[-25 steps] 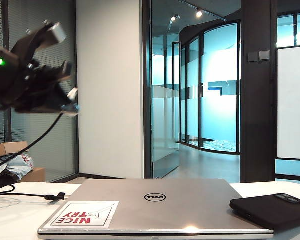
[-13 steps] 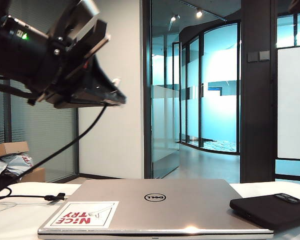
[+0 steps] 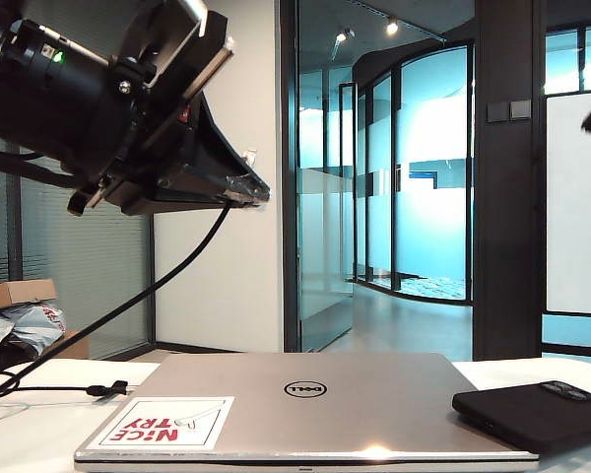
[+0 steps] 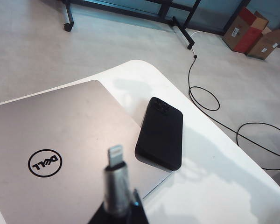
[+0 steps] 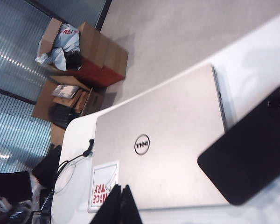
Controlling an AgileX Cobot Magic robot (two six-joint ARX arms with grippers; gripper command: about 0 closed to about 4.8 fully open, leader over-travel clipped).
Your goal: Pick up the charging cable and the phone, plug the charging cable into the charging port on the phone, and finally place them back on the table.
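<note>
Since a second ago the left claw (image 3: 259,194) has swung inward above the laptop (image 3: 305,404), clenched on the charging cable (image 4: 115,179). The right claw (image 5: 122,205) hangs clenched, empty. The phone (image 3: 534,414) lies half on the laptop, half on the bench (image 4: 214,186).

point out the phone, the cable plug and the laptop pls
phone (image 4: 160,133), left wrist view, middle of its black back.
cable plug (image 4: 115,156), left wrist view, silver tip sticking out of the shut left tool.
laptop (image 3: 305,390), exterior view, logo on the closed silver lid.
</note>
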